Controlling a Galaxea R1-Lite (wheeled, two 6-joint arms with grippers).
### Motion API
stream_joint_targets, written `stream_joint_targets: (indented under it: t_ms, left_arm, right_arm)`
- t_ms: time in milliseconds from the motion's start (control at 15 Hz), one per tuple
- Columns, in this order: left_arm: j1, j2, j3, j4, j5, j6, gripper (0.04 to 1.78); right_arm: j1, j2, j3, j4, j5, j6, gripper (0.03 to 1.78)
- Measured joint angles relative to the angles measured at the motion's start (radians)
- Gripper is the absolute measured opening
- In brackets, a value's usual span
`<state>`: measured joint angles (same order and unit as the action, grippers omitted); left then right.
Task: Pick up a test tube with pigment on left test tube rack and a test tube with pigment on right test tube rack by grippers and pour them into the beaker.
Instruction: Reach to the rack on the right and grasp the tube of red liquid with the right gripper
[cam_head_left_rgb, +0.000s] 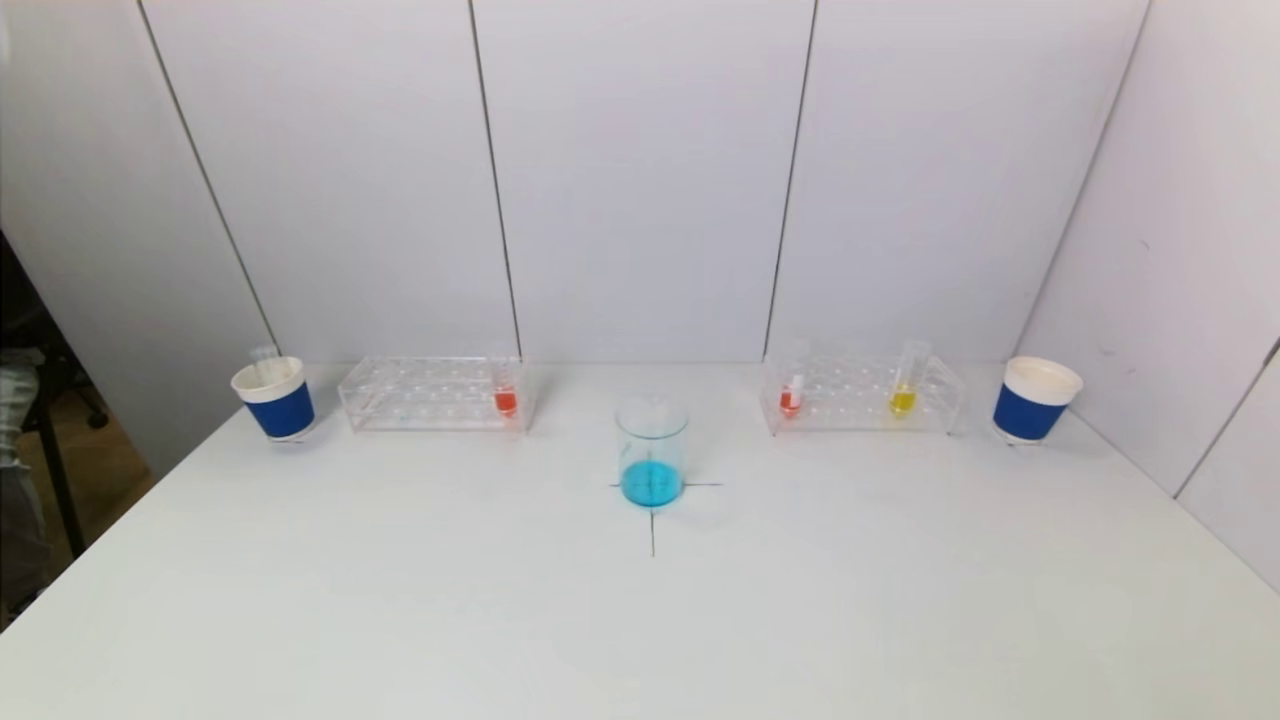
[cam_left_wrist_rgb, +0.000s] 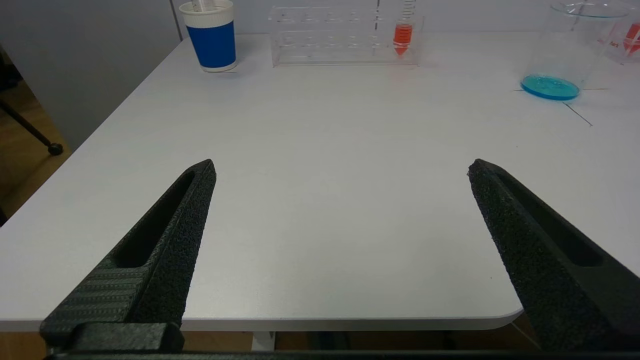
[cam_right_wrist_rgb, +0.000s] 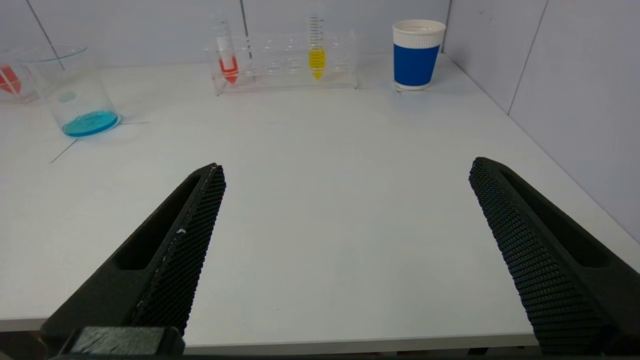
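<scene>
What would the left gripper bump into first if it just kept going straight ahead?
Probably nothing for a long way. The left gripper is open at the near edge of the table, pointing over bare tabletop. Far ahead stands the left rack holding the orange tube; depth is hard to judge.

Your left gripper (cam_left_wrist_rgb: 340, 167) sits at approx 7 o'clock of the workspace, fingers (cam_left_wrist_rgb: 165, 240) spread wide, holding nothing. Your right gripper (cam_right_wrist_rgb: 345, 167) sits at approx 5 o'clock, likewise wide apart, nothing held.
</scene>
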<state>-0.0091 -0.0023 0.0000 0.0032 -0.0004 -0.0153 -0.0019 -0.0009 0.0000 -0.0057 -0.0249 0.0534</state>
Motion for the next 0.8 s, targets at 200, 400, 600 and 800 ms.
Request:
stream_joint_targets:
  t_ms: [200, 400, 600, 800]
  left_arm:
    - [0.0, 0.0, 0.0, 0.0, 0.0, 0.0, 1.76]
    - [0.0, 0.0, 0.0, 0.0, 0.0, 0.0, 1.76]
    - [0.0, 0.0, 0.0, 0.0, 0.0, 0.0, 1.76]
    - [0.0, 0.0, 0.0, 0.0, 0.0, 0.0, 1.76]
  right_arm:
    - [0.0, 0.0, 0.0, 0.0, 0.0, -0.001, 1.77]
    - [0.0, 0.0, 0.0, 0.0, -0.001, 0.0, 1.77]
    - [0.0, 0.0, 0.0, -0.003, 0.0, -0.001, 1.77]
    - [-0.001, 0.0, 0.0, -0.009, -0.001, -0.014, 1.77]
